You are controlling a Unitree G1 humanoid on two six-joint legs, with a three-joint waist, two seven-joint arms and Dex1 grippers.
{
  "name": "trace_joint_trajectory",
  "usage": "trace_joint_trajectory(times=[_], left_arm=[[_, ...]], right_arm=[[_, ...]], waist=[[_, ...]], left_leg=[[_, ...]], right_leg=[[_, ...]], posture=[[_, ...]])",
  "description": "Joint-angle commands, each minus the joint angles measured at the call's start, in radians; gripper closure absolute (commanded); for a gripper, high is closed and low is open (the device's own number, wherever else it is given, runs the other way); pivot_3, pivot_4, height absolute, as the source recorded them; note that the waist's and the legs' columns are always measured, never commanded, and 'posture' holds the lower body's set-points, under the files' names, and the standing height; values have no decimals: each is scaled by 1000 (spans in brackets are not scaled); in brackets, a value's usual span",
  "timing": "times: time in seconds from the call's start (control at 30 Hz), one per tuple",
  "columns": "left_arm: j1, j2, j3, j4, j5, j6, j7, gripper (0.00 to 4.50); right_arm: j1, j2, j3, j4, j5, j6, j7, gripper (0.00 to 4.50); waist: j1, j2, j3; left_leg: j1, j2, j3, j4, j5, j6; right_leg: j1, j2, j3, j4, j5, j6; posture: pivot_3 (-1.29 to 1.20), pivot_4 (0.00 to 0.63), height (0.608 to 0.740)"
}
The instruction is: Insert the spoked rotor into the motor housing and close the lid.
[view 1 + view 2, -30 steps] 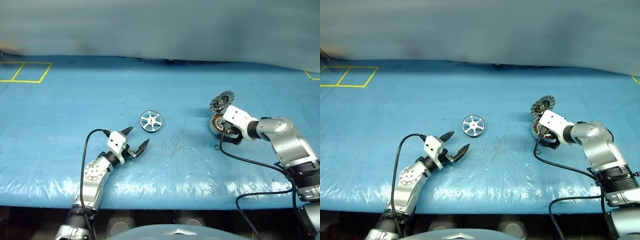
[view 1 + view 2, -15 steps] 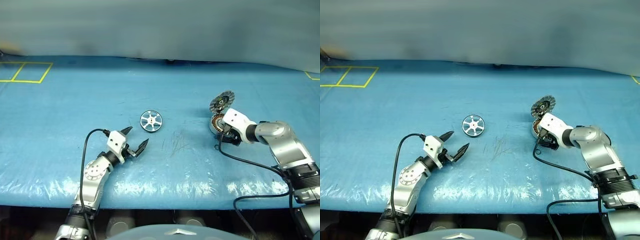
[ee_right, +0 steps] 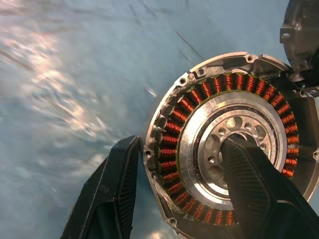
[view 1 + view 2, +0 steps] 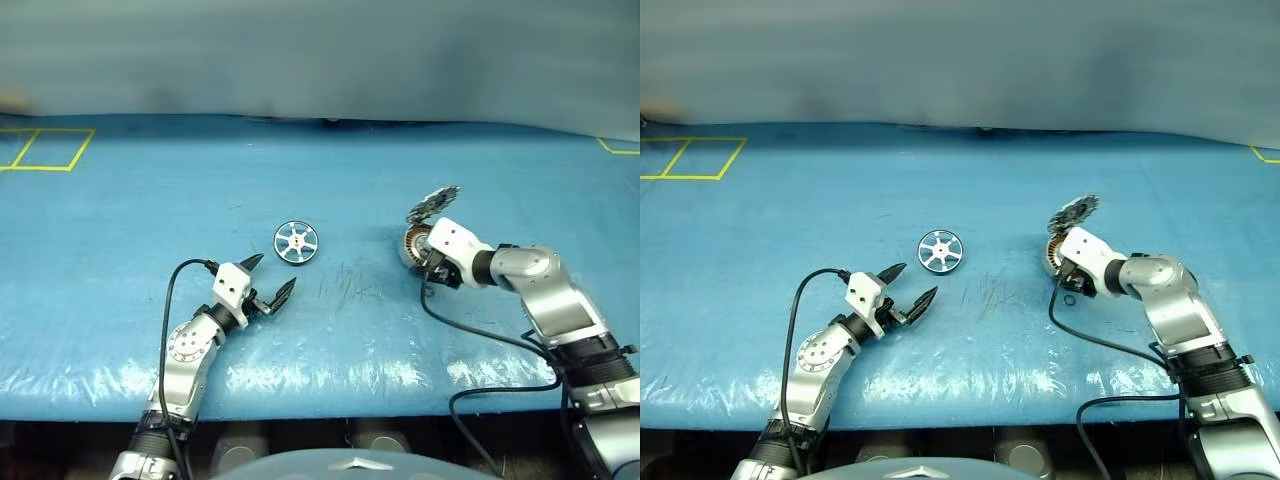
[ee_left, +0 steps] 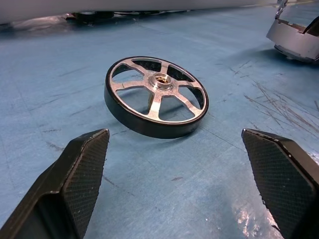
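The spoked rotor (image 4: pixel 296 242) lies flat on the blue-covered table (image 4: pixel 120 250), just ahead of the left end effector (image 4: pixel 268 284), whose fingers stand released and wide, apart from the rotor. Well to the right, the right end effector (image 3: pixel 179 191) straddles the wall of the motor housing (image 3: pixel 234 149), one finger (image 3: pixel 117 194) outside, the other inside on the hub (copper windings between them), seemingly clenched on it. The lid (image 4: pixel 432 203) stands tilted open behind it. Yellow tape lines (image 4: pixel 45 150) mark the far left corner.
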Motion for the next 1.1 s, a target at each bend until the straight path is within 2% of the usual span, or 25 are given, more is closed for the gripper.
trace_joint_trajectory(times=[0.03,0.23,0.5,0.73,0.83,0.97,1.1], left_arm=[[-2,3,9,-26,3,-21,2,0],[-13,1,9,-24,5,-19,3,0],[-1,3,8,-29,7,-19,1,0],[-7,6,11,-24,6,-20,0,0],[-8,6,12,-25,6,-21,-1,0],[-7,3,9,-22,7,-21,-2,0],[-7,2,6,-19,7,-21,-5,0]], right_arm=[[17,58,65,-193,55,53,21,2286],[66,103,133,-265,65,130,-5,2286],[110,189,133,-296,99,254,-93,2286],[113,237,129,-329,158,311,-124,59],[111,242,123,-333,172,317,-138,22],[104,322,13,-373,286,380,-172,22],[113,297,-43,-423,338,374,-165,22]], waist=[[0,0,0],[17,0,0],[17,-1,-1],[19,-1,-1],[20,-1,-1],[18,-1,-1],[18,-1,0]], left_leg=[[0,0,0,0,0,0],[-1,-2,0,1,0,0],[0,-1,0,1,0,0],[0,-1,0,1,0,0],[0,-1,0,1,0,0],[0,-1,0,1,0,0],[-1,-1,0,1,0,0]], right_leg=[[0,0,0,0,0,0],[0,-3,-1,-1,0,0],[1,-1,-1,0,-2,2],[1,-2,-1,-1,-2,2],[1,-2,-1,-1,-2,2],[0,-1,-1,0,-2,3],[0,-2,-1,0,-2,2]], posture=[[0,150,740],[0,150,740],[0,150,740],[0,150,740],[0,150,740],[0,150,740],[0,150,740]])
